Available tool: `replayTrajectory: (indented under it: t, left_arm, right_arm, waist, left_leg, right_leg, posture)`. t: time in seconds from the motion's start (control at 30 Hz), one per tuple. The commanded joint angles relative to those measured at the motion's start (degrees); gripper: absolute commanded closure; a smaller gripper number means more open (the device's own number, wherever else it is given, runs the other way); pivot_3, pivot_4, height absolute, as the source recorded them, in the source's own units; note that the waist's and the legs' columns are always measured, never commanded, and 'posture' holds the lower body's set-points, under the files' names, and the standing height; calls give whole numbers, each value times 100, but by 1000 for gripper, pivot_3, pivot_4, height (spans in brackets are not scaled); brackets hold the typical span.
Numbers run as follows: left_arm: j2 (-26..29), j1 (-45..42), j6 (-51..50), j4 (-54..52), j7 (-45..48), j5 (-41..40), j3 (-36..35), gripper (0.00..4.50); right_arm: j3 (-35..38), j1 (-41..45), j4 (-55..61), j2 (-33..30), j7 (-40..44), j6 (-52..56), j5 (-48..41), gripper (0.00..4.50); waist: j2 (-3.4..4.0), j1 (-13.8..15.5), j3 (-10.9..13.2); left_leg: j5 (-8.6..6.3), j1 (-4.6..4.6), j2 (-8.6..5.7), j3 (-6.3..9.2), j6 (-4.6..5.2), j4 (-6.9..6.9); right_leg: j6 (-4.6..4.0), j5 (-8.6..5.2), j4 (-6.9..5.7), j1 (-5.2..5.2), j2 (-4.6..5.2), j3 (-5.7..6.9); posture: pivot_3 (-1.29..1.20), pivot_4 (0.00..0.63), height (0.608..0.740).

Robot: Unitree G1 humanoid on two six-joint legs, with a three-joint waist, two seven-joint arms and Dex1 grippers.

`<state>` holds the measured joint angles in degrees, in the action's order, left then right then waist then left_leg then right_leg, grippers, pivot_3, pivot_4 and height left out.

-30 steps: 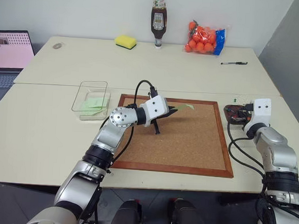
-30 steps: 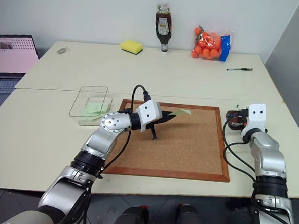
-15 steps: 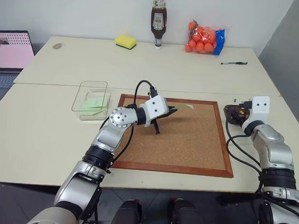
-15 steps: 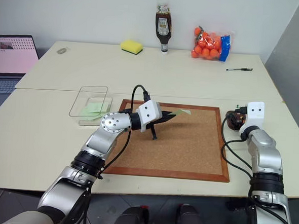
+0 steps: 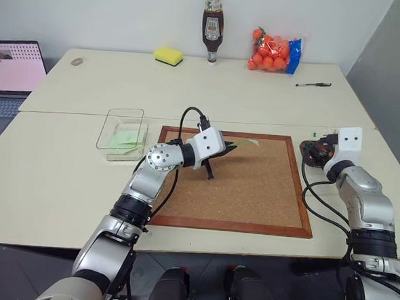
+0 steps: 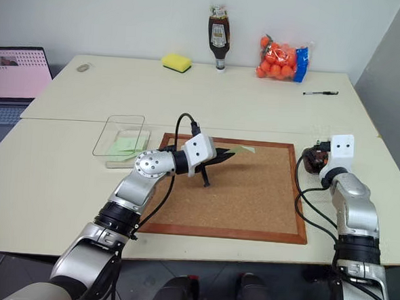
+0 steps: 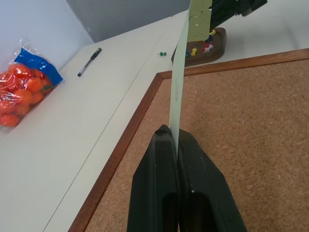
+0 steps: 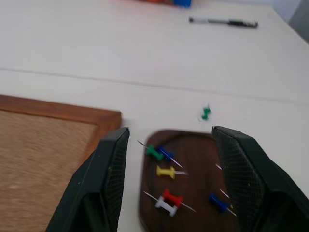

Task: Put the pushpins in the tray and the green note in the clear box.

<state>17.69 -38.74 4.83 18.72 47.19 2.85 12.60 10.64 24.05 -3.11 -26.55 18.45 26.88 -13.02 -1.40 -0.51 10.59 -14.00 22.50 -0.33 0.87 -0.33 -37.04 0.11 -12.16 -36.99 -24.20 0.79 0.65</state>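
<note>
Pinching thin pale green paper note edge-on in closed left gripper above corkboard, clear plastic box lying behind-left; right gripper spread over brown tray.

Our left arm reaches forward and to the right, its left gripper pinched shut with the black fingers pressed together. Our right arm is bent at the elbow, its right gripper spread wide.
</note>
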Motion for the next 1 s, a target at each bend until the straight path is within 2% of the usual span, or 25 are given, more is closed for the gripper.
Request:
replayTrajectory:
  t: [0.03, 0.2, 0.3, 0.43, 0.67, 0.9, 1.0]
  left_arm:
    - [376, 52, -690, -879, -135, -372, -599, 4500]
    - [1151, 697, -2514, -2272, -444, -669, -1508, 4500]
    - [1391, 1012, -3323, -2653, -737, -757, -1892, 4500]
    - [1679, 1237, -4170, -2652, -1208, -735, -2412, 4500]
    - [1476, 743, -5238, -1977, -2050, -952, -2893, 4500]
    - [1154, 198, -5982, -1634, -2505, -1291, -3080, 4500]
    - [1011, -84, -6282, -1441, -2817, -1438, -3332, 4077]
  right_arm:
    - [-377, -401, 1455, -143, 928, -83, -476, 1604]
    - [-1244, -292, 2652, -195, 1898, 184, -987, 1604]
    - [-1663, 82, 2600, -153, 2180, 332, -1008, 1604]
    - [-2200, 833, 2161, 73, 2442, 538, -917, 1604]
    - [-2692, 1924, 1166, 526, 2670, 392, -557, 1604]
    - [-2742, 2079, 1025, 714, 2715, 357, -382, 1604]
    - [-2697, 2029, 1164, 687, 2734, 478, -411, 1565]
  waist:
    - [0, -19, 0]
    - [2, -142, 1]
    - [-5, -147, 5]
    - [-8, -127, 7]
    - [-10, -68, 5]
    - [-12, -29, 6]
    - [-12, -29, 6]
  left_leg:
    - [0, 0, 0, 1, 0, 1]
    - [0, -6, 3, 6, 0, -1]
    - [0, -21, 13, 18, -1, -1]
    - [1, -28, 13, 23, -2, -2]
    - [2, -12, 2, 28, -3, -4]
    - [1, 11, -7, 27, -4, -7]
    - [2, 9, -5, 27, -5, -6]
  right_leg:
    - [0, 0, -1, -1, 0, 0]
    - [0, 0, -7, 0, 1, 2]
    - [0, 0, -7, 11, 7, 12]
    - [0, 1, -14, 13, 7, 15]
    - [-3, 2, -8, 9, 23, 22]
    - [-4, 4, 1, -3, 37, 20]
    - [-6, 5, -2, -7, 37, 19]
  posture:
    - [0, 150, 740]
    - [0, 150, 740]
    - [0, 150, 740]
    - [0, 150, 740]
    - [0, 150, 740]
    - [0, 150, 740]
    - [0, 150, 740]
